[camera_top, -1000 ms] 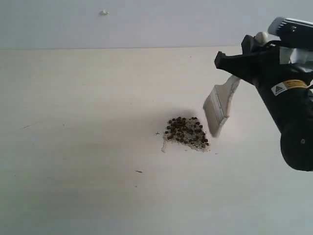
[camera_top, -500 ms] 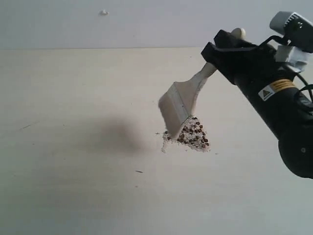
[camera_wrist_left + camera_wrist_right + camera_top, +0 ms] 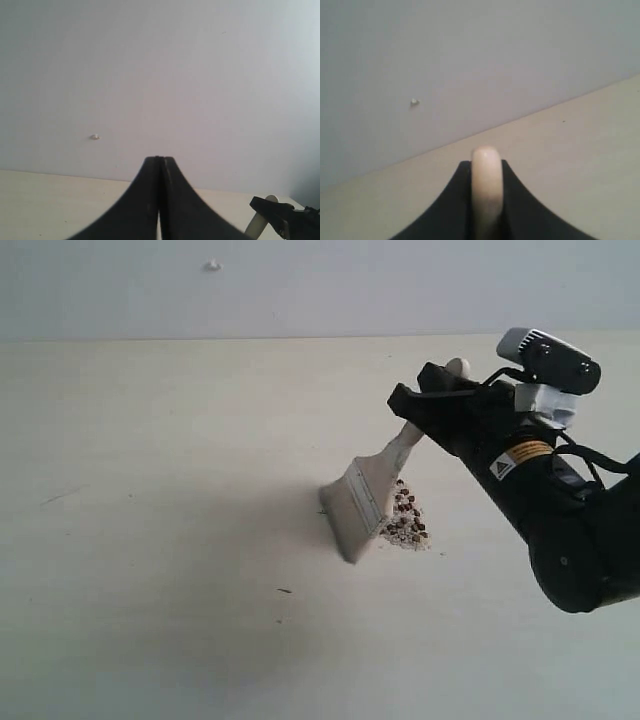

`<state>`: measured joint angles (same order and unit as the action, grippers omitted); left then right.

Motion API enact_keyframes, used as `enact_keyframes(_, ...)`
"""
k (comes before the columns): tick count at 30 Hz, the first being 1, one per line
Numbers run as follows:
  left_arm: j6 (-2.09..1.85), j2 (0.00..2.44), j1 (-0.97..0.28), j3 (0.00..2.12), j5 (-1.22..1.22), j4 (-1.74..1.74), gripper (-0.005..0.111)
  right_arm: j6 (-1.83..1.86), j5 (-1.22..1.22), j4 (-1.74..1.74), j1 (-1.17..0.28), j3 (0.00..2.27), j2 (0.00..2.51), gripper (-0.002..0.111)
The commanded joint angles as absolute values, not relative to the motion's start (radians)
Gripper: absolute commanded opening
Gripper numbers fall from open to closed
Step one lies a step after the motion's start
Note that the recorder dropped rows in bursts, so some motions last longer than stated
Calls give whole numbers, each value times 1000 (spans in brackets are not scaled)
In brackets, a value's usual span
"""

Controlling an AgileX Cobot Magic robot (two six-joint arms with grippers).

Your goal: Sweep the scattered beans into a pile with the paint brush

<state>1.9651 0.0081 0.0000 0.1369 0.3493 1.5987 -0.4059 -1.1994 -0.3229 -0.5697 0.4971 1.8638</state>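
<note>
Beside the beans (image 3: 408, 519), paint brush (image 3: 360, 498)

Light is bright, even and diffuse, leaving the pale table (image 3: 150, 590) and wall (image 3: 400, 290) washed and nearly flat. In the fairly sharp exterior view, a broad, soft-edged shadow lies on the table just left of the paint brush (image 3: 358, 502). Both wrist views are softer, and the paint brush's handle end, close to the right wrist lens, is blurred.
</note>
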Motion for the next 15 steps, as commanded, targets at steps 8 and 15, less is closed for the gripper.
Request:
enact_keyframes(8,1965,10,1,136,355,1597,0,-393,-1221,-345,-570,505,1860,0)
enact_keyframes(15,1965,10,1,136,355,1597,0,-412,-1221,-335,-570,507,1791,0)
